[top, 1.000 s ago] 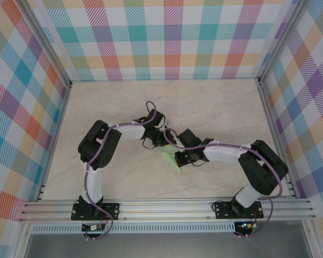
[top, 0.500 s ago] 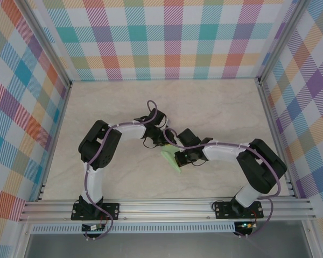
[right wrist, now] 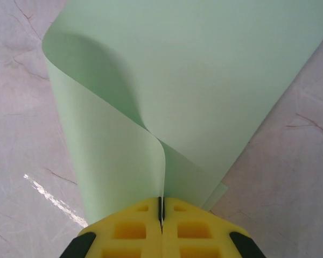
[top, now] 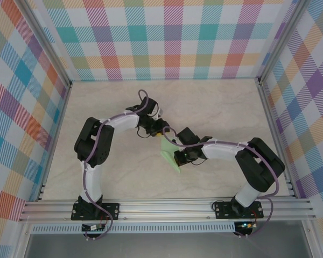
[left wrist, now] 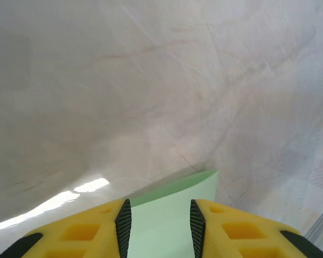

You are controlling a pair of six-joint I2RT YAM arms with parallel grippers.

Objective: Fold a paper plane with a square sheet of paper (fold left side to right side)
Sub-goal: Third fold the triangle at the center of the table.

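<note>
We are pinching a curled-over flap of the square sheet of paper [right wrist: 204, 80] in our right tool [right wrist: 161, 207], the rest lying ahead on the surface [right wrist: 21, 134]. Our left tool [left wrist: 157, 220] is standing narrowly parted, a green corner showing between its 2 fingers.

A pale green sheet of paper [top: 168, 160], partly folded into a narrow strip, lay on the marbled table [top: 220, 107] just toward 6 o'clock from its centre. The left gripper [top: 161, 130] hung near the sheet's 12 o'clock end, its arm reaching in from 8 o'clock. The right gripper [top: 179, 157] met the sheet's 3 o'clock edge, its arm coming from 4 o'clock. Plaid walls [top: 167, 37] enclosed the table.
</note>
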